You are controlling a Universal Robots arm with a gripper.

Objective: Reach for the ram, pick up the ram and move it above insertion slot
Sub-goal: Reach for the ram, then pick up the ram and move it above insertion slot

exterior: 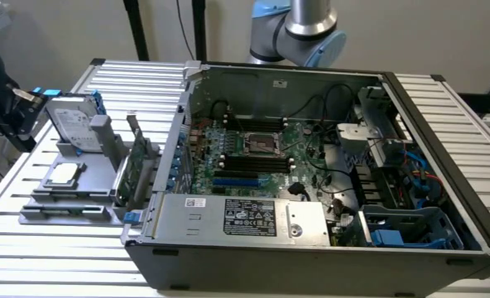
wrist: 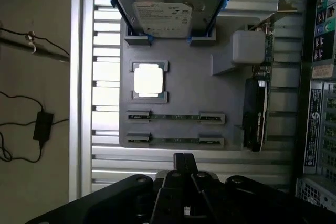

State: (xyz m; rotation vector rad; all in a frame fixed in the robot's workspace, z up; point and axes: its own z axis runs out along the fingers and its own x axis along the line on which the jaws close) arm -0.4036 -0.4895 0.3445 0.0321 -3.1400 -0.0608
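Ram (wrist: 175,140): slotted in grey holder (wrist: 178,85) on desk (wrist: 105,156). Pincer (wrist: 184,157): tips together, empty, near the ram, not touching.

I count two ram sticks (wrist: 176,116) (wrist: 176,140), one silver hard drive (wrist: 163,11), one square processor chip (wrist: 148,81), one green expansion card (wrist: 257,114), one grey holder tray (wrist: 184,66) beneath them, and one open computer case (exterior: 311,261).

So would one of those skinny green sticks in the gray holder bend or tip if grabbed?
Probably stiff, not floppy: the ram looks like a thin flat board. It likely won't tip, since clips on the gray holder hold both ends. Probably light but fragile, being so thin.
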